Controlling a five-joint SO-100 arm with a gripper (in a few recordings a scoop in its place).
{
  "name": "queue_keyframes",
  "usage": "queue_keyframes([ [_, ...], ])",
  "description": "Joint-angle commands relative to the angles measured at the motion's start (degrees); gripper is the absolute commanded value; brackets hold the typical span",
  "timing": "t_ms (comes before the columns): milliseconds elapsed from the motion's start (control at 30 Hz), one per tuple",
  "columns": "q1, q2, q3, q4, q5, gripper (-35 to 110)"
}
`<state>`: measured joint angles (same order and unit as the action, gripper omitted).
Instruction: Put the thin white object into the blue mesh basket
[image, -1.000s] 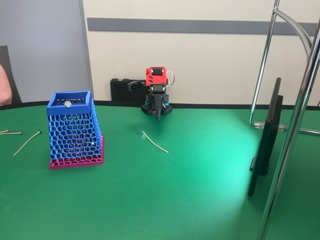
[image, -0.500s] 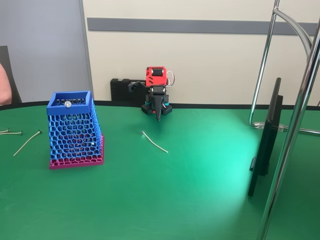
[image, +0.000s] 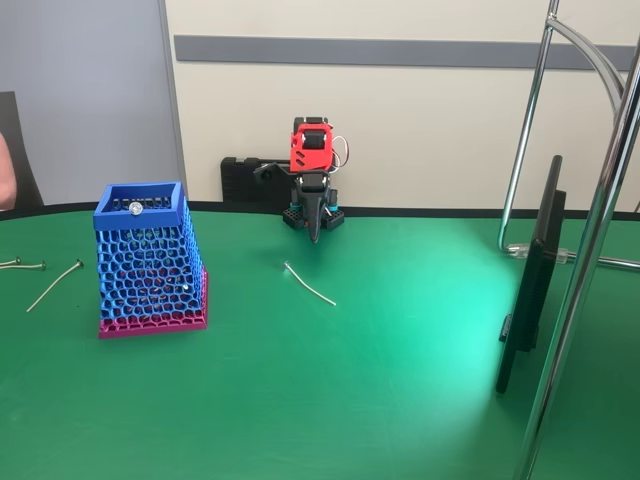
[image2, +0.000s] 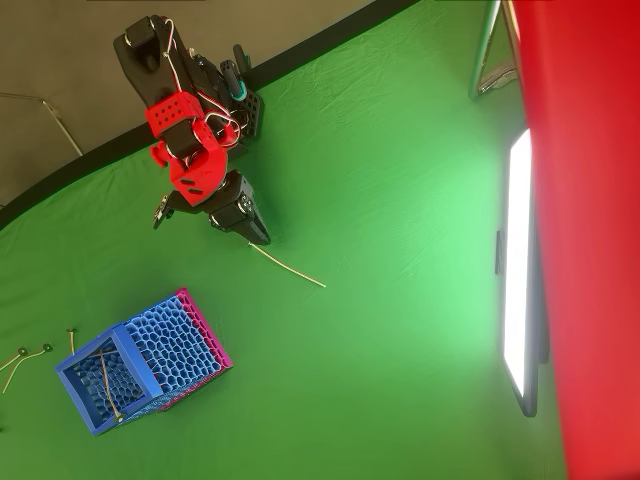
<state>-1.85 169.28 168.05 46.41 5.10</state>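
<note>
So far the change is slight: over the last second the red-and-black arm's head has tipped a little at the far edge of the green table (image: 400, 400), while its black two-finger gripper (image: 315, 235) still points down, fingers pressed together and grasping nothing. The thin white bent stick (image: 308, 284) lies untouched on the cloth, just nearer than the gripper, well right of the tall blue honeycomb-mesh basket with a pink base (image: 147, 262). I judge the reach has barely begun.
</note>
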Motion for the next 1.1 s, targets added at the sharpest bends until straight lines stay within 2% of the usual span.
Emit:
queue_keyframes([
  [0, 0.2, -4.3, -4.3, -0.7, 2.2, 1],
  [433, 4.0, -24.6, -20.8, 7.3, 12.0, 1],
  [867, 10.2, -44.2, -37.4, 20.3, 28.9, 1],
  [1067, 11.3, -51.2, -42.9, 20.4, 32.0, 1],
])
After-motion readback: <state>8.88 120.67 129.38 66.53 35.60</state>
